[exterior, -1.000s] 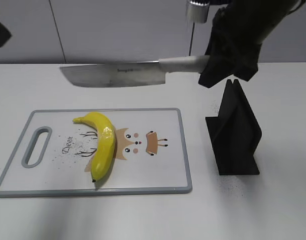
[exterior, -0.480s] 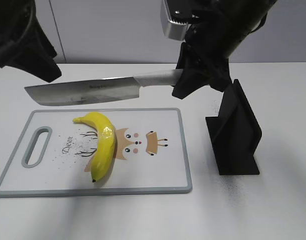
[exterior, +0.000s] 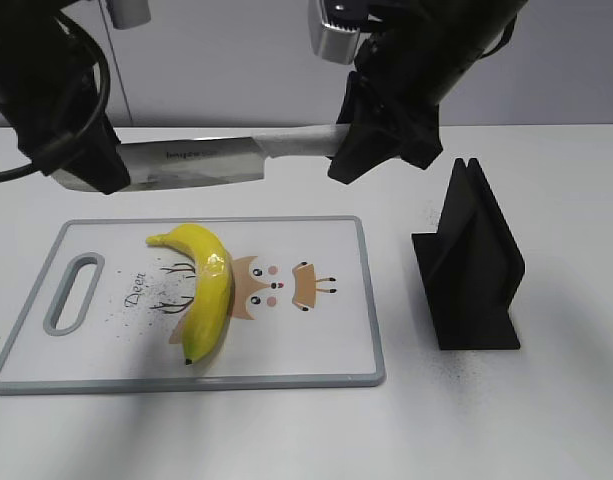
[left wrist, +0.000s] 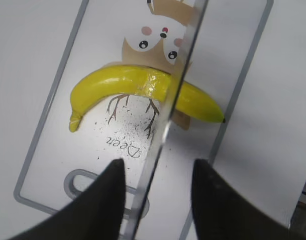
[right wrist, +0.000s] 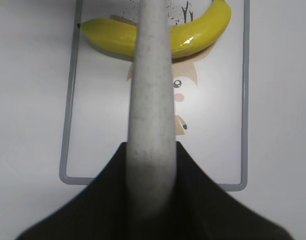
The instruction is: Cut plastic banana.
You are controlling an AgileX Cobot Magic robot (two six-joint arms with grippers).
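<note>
The yellow plastic banana [exterior: 204,288] lies on the grey-rimmed cutting board [exterior: 370,300], left of its cartoon print. My right gripper [exterior: 358,150] is shut on the pale handle [exterior: 301,143] of a knife, and the blade [exterior: 196,162] is held level above the board's far edge. My left gripper [exterior: 104,172] is open at the blade's tip. In the left wrist view the blade [left wrist: 177,85] runs between my fingers [left wrist: 105,200], crossing above the banana [left wrist: 128,82]. In the right wrist view the handle [right wrist: 150,100] points over the banana [right wrist: 110,37].
A black knife stand [exterior: 473,262] sits on the white table right of the board. The board's handle slot [exterior: 74,292] is at its left end. Dark specks lie on the board near the banana.
The knife has moved left to above the board's far edge. My left arm has come in from the upper left and now straddles the blade's tip.
</note>
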